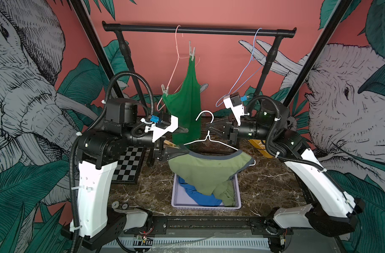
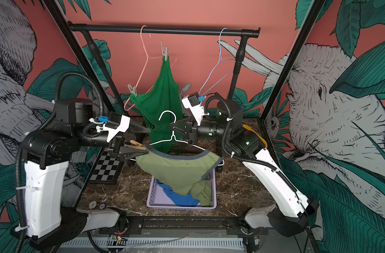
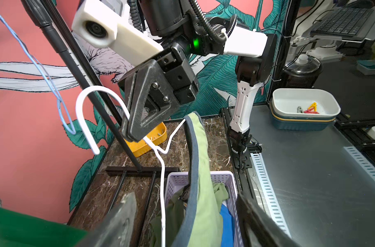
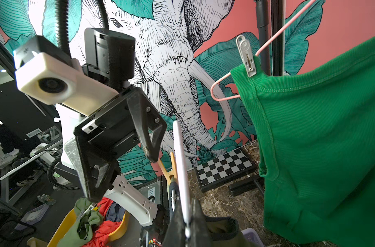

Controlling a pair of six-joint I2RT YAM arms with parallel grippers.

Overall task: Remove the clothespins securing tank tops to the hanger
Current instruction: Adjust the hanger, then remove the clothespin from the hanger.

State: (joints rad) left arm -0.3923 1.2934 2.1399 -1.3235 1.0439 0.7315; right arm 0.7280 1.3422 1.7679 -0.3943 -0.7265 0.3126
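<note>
1. Nearest stand the bases of both arms, on the front rail (image 1: 207,221). The left arm (image 1: 95,175) rises, bends at the elbow and reaches level toward the middle. The right arm (image 1: 318,175) does the same from the opposite side.
2. At the back, the bright green tank top (image 1: 187,103) hangs below the rack (image 1: 198,29), pinned by two pale clothespins (image 1: 192,52) (image 1: 165,88).
3. The olive tank top (image 1: 207,168) hangs on the white hanger (image 3: 77,108) above the bench (image 1: 264,186). Its lower part falls into the basket (image 1: 207,207), where the blue tank top (image 1: 198,195) lies.
4. The right gripper (image 1: 207,127) is clamped tight on the neck of the hanger and holds it up.
5. The left gripper (image 2: 146,142) has its jaws wide apart, side by side, and grips nothing.
6. The tan clothespin (image 2: 136,144) lies between these jaws. Its long axis runs along the reach of the gripper, and its biting end points away from the wrist, at the grey trim of the olive top. I judge that the left arm, the nearer one, must press the tails of the pin and then draw back along this axis.
</note>
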